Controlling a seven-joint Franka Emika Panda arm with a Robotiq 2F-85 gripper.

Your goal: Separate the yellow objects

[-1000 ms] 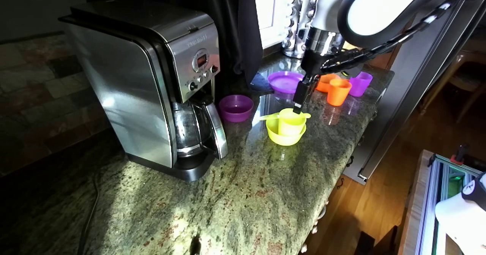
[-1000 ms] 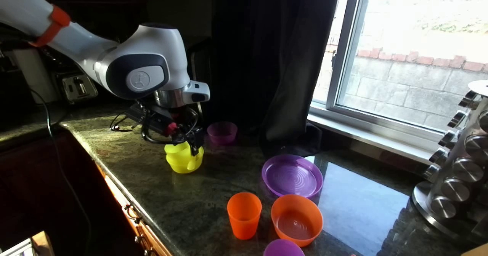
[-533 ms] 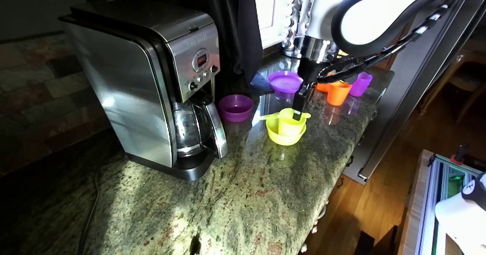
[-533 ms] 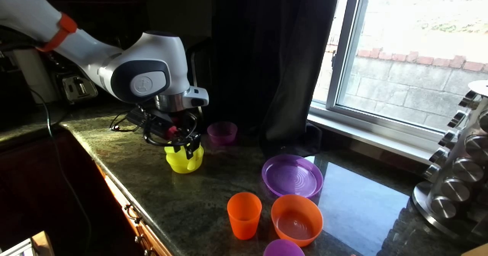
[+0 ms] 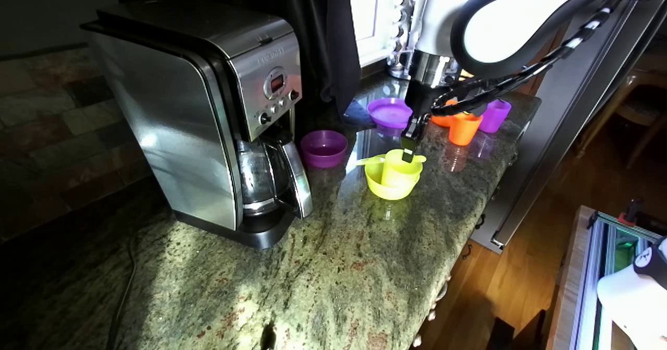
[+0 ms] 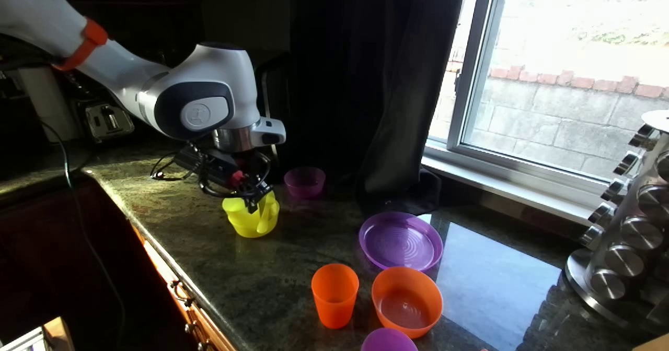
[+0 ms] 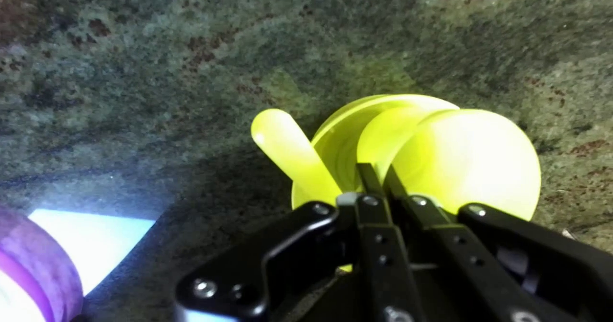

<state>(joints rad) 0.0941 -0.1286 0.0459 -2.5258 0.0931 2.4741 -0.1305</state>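
Black two-fingered end effector (image 7: 378, 171) on a white robot arm (image 6: 204, 90), its fingers clamped on the thin wall of a small, pale yellow plastic cup (image 7: 479, 154); in the wrist view one finger lies inside the cup and one outside, with the rim passing between the tips. The cup sits within a shallow, round, yellow-green plastic bowl (image 7: 337, 144), its open mouth off-centre and reaching past part of the bowl's edge. A yellow plastic strip with a rounded end (image 7: 289, 142) crosses the edge of the same bowl beside the cup; its far end is hidden by the end effector. The yellow-green bowl rests on a dark, speckled stone tabletop (image 5: 323, 266). In both exterior views, a round, dark purple plastic bowl (image 5: 323, 149) stands near it, and a round purple plastic plate (image 6: 401, 244) lies farther off. In an exterior view, an upright orange plastic cup (image 6: 335, 299) stands near an orange plastic bowl (image 6: 407, 309), both well apart from the yellow pieces. A stainless-steel and black coffee maker (image 5: 208, 95) stands near the dark purple bowl, and a rack of metal-lidded jars (image 6: 641, 233) near the window (image 6: 564, 79)
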